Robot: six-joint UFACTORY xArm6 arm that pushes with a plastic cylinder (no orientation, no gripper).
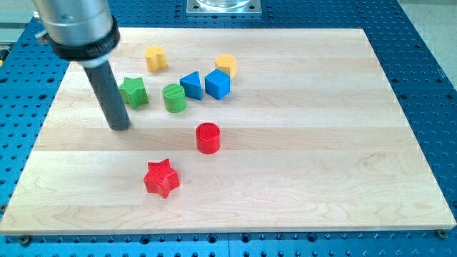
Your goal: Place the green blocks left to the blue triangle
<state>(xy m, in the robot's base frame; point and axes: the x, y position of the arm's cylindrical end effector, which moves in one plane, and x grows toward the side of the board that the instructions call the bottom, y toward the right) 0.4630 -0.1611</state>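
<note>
The blue triangle [191,85] lies in the upper middle of the wooden board [321,143]. A green cylinder [173,98] touches its left side. A green star [133,92] lies further left, a small gap from the cylinder. My tip [119,128] rests on the board just below and left of the green star, close to it but apart.
A blue cube [218,84] sits right of the triangle. A yellow block [226,65] lies above the cube, another yellow block [156,57] above the green star. A red cylinder [208,138] and a red star [161,178] lie lower on the board.
</note>
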